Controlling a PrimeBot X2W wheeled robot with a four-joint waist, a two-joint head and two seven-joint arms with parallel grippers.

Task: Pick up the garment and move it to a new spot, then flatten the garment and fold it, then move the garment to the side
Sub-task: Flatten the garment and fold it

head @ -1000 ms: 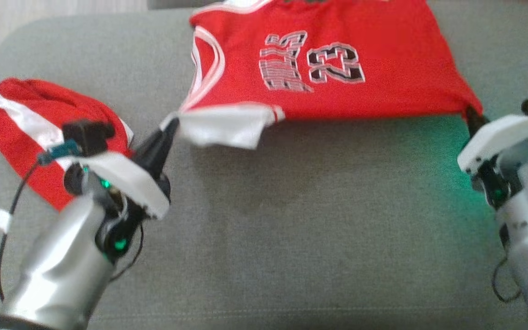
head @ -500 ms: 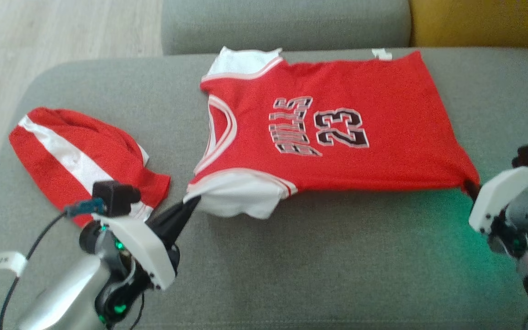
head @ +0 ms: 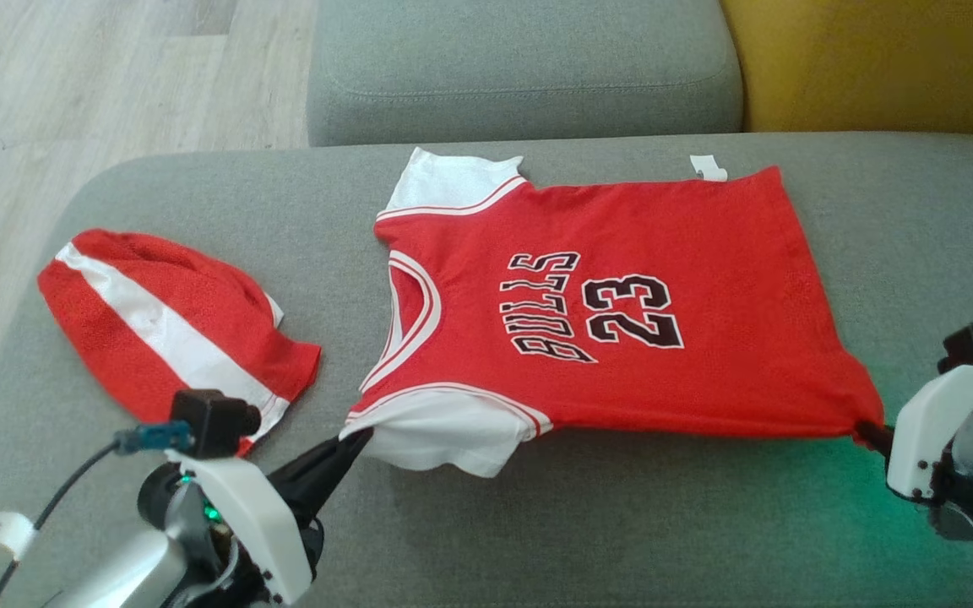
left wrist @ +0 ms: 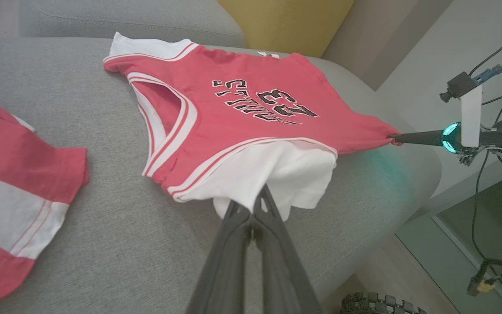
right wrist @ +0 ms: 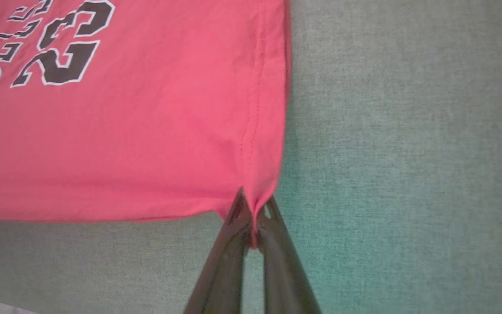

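**Soft daylight, green spill on the right**

Bright, even daylight covers the grey sofa cushion (head: 537, 523) without glare. The jersey (head: 622, 279) casts a soft shadow along its near edge. A green lamp (left wrist: 449, 137) on the right arm (left wrist: 495, 138) tints the cushion beside it. The left wrist view bows lines near its edges. The right end effector (right wrist: 255, 198) looks soft-edged low in its own wrist view.

Garments, two: one red jersey (head: 706, 253) numbered 23 and, to the jersey's left, one red-and-white striped piece (head: 157, 338). My grippers, two: left gripper (head: 358, 437) at the jersey's white sleeve, right gripper (head: 865, 429) at its hem corner. Cushions, three: one grey seat cushion (head: 579, 532) under the jersey, one grey back cushion (head: 520, 67) and one yellow cushion (head: 875, 67) beyond it.
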